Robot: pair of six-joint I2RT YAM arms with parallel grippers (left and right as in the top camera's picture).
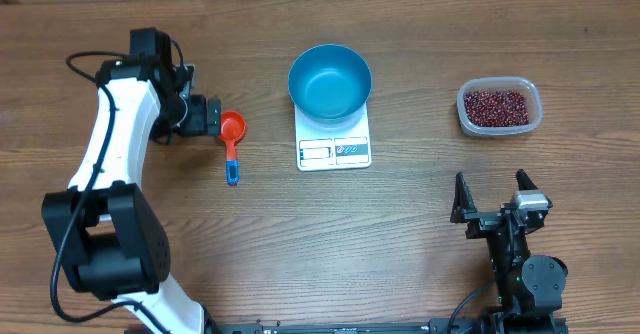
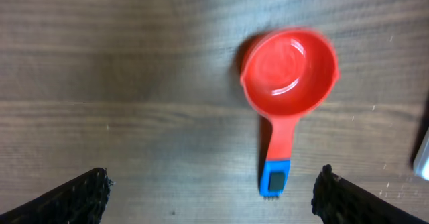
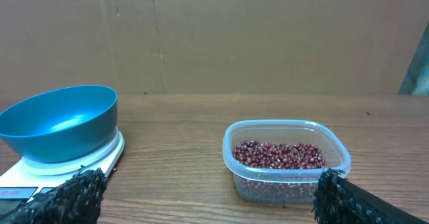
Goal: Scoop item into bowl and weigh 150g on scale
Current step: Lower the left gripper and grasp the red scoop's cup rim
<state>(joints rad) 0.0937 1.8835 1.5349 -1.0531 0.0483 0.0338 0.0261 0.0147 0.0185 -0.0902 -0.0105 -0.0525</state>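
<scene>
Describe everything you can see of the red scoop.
The scoop is a small measure of glossy red plastic: a round, empty cup and a straight narrow handle ending in a blue tip with a dark inset. It lies mouth up on the wooden table, left of the scale, handle toward the robot's side. Only the table touches it; the open left gripper hangs close by, clear of it.

A lab test bench: wood-grain table [image 1: 400, 264] backed by plain cardboard wall [image 3: 268, 36].

a brown wood-grain table [image 1: 330, 244] fills the overhead view. in the right wrist view, behind its far edge stands a plain tan board wall [image 3: 268, 29] with faint vertical seams; a teal strip [image 3: 419, 66] shows at the right edge.
</scene>
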